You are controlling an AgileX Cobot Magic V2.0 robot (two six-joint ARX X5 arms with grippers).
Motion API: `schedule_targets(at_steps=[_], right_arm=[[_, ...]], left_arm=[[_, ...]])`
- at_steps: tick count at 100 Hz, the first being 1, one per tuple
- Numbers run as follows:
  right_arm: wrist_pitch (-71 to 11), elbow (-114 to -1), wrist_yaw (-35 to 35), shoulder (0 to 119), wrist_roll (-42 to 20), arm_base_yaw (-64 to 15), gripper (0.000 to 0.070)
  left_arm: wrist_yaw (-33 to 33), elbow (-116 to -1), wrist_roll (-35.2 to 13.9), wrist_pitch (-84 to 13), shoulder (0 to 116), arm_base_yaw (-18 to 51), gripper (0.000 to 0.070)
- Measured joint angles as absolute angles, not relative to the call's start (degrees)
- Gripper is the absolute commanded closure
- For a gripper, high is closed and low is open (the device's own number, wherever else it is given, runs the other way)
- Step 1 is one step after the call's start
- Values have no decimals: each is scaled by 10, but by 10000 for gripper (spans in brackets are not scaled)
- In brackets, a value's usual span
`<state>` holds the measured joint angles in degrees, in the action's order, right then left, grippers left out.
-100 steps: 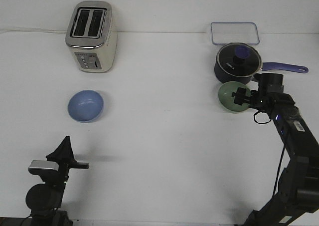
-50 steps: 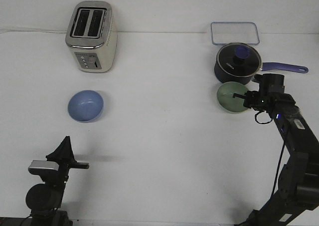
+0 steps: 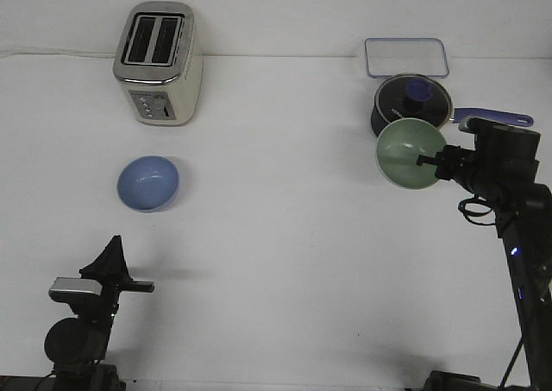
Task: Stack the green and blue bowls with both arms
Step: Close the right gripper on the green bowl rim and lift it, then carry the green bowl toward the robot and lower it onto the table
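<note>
Nothing readable — the saucepan (image 3: 410,106) bears only blurred white lettering.

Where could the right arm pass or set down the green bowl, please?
Bare table lies between the blue bowl and the green bowl, and in front of both. It is crowded behind the right pincer, by the saucepan and tray.

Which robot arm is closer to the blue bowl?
Left. Its end effector sits on the near side of the blue bowl, not touching. The right end effector is far across the table, holding the green bowl.
</note>
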<state>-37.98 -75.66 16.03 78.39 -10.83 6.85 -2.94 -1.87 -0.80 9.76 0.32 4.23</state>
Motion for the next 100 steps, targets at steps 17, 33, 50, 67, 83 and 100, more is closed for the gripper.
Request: schedule_targets(at_steps=[17, 33, 50, 67, 83, 100], right_arm=[[-447, -757, 163, 733, -103, 18, 700], [-452, -738, 152, 713, -102, -68, 700], [-436, -666, 132, 711, -106, -175, 700], [-388, -608, 132, 712, -124, -265, 700], [-354, -581, 117, 723, -150, -328, 700], [-349, -569, 90, 747, -157, -369, 700]], left_arm=[[-29, -19, -8, 98, 3, 42, 685], [-29, -19, -8, 98, 3, 42, 685], [-29, -19, -8, 97, 3, 42, 685], [-29, -19, -8, 97, 3, 42, 685], [-29, -19, -8, 98, 3, 42, 685], [-29, -19, -8, 98, 3, 42, 685]])
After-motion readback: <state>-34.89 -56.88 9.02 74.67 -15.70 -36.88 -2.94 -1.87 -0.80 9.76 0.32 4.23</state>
